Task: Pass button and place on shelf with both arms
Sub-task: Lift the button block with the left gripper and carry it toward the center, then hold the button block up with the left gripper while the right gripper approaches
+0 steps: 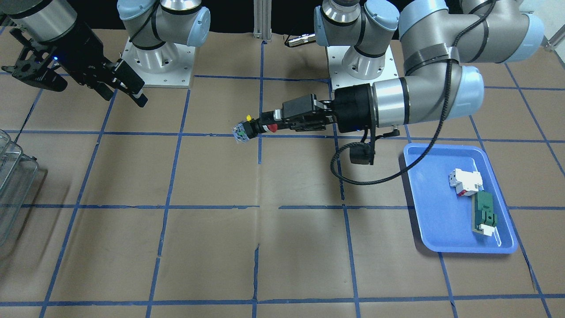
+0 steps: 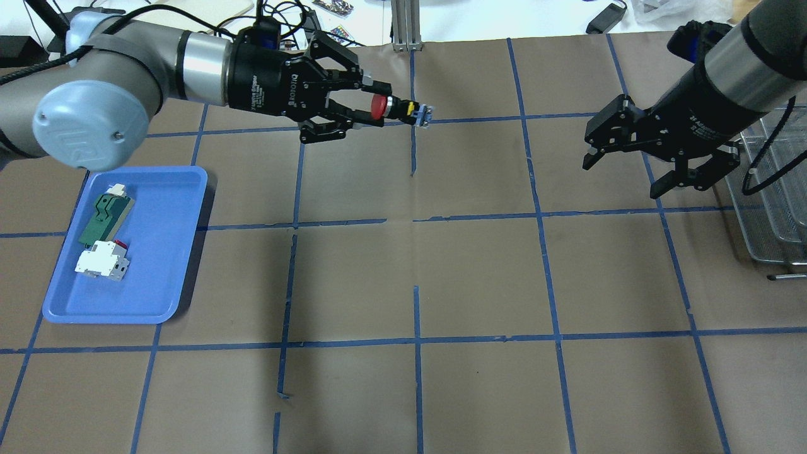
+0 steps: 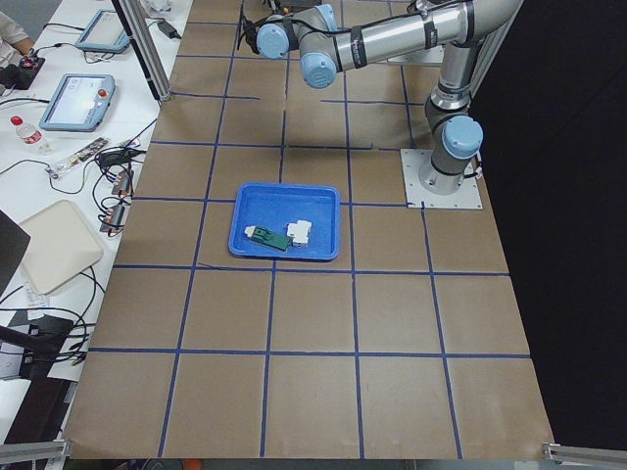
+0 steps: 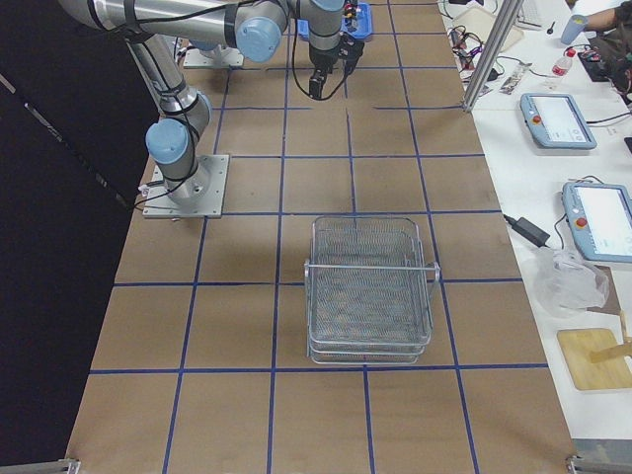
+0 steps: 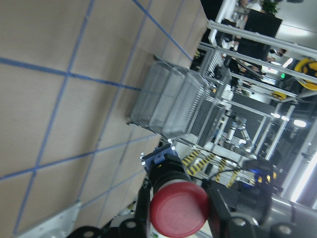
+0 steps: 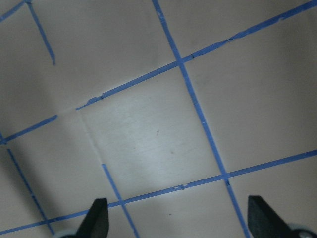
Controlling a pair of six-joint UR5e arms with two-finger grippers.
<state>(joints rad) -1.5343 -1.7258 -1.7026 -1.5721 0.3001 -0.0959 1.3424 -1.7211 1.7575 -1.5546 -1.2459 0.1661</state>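
My left gripper [image 2: 373, 108] is shut on the button [image 2: 394, 111] and holds it level in the air over the far middle of the table. The red cap sits between the fingers and the blue-green end block sticks out towards the right arm. In the front-facing view the button [image 1: 254, 127] shows beyond the left gripper [image 1: 270, 127]. The left wrist view shows the red cap [image 5: 178, 210] close up, with the shelf [image 5: 168, 104] beyond it. My right gripper [image 2: 624, 173] is open and empty, well apart from the button; its fingertips [image 6: 96, 223] frame bare table. The wire shelf [image 2: 775, 208] stands at the table's right edge.
A blue tray [image 2: 164, 284] at the left holds a green flat block [image 2: 104, 217] and a white block [image 2: 101, 260]. Brown paper with blue tape lines covers the table [image 2: 479, 277]. The arm bases [image 1: 154, 62] stand at the robot's side.
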